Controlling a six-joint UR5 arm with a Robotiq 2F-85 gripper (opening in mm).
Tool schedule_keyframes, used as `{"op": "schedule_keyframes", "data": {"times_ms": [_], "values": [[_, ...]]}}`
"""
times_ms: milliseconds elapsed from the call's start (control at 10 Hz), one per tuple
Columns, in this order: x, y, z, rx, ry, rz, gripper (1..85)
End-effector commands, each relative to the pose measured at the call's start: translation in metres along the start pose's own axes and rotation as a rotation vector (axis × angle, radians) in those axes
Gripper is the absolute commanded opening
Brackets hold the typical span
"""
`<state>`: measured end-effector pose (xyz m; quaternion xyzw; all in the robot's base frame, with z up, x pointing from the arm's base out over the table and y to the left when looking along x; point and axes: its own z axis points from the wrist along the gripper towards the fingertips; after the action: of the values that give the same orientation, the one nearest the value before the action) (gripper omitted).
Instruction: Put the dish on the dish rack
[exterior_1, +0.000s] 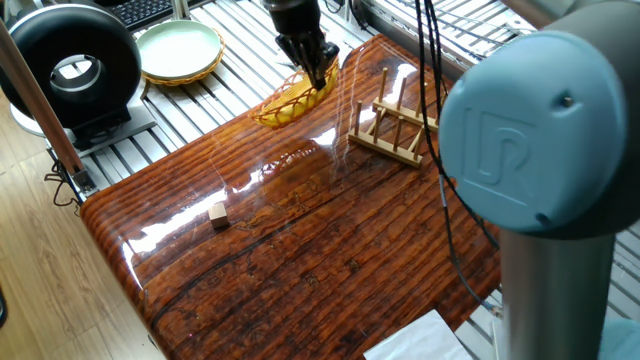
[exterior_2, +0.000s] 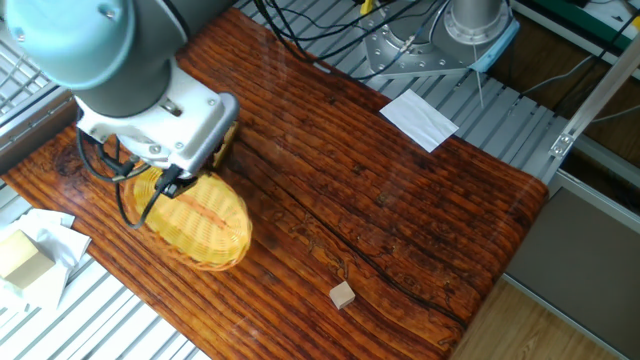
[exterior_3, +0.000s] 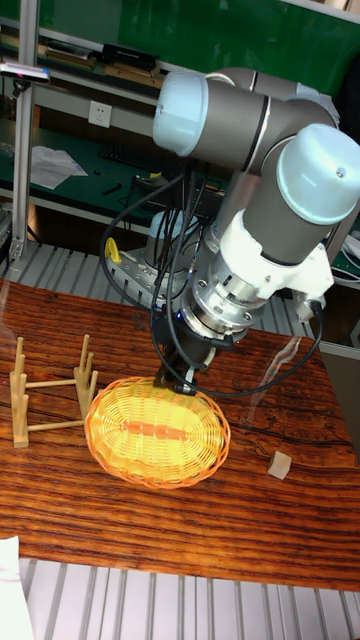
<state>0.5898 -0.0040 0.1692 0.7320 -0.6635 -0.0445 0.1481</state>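
Observation:
The dish is a golden woven oval basket, lifted off the table and tilted on edge. My gripper is shut on its rim at the side nearer the rack. The tall fixed view shows the dish facing the camera, with the gripper clamped on its upper rim. From the other fixed view, the dish hangs below the gripper. The dish rack is light wood with upright pegs and stands just right of the dish. It holds nothing, and it sits left of the dish in the tall view. My arm hides it in the other fixed view.
A small wooden block lies on the table near its front-left part. A pale green plate and a black round device sit off the table to the left. White paper lies near the robot base. Cables hang beside the rack.

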Motion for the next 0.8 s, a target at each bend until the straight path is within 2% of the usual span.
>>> {"op": "schedule_keyframes", "data": {"times_ms": [0, 100, 300, 400, 500, 700], "values": [[-0.013, 0.019, -0.009, -0.084, -0.093, -0.032, 1.0], [-0.002, 0.029, -0.011, -0.124, -0.077, -0.048, 1.0], [0.010, 0.032, -0.014, -0.131, -0.067, -0.023, 1.0], [0.024, 0.034, -0.014, -0.138, -0.024, -0.026, 1.0], [0.033, 0.037, -0.014, -0.149, 0.000, -0.034, 1.0], [0.037, 0.038, -0.014, -0.148, -0.004, -0.044, 1.0]]}}
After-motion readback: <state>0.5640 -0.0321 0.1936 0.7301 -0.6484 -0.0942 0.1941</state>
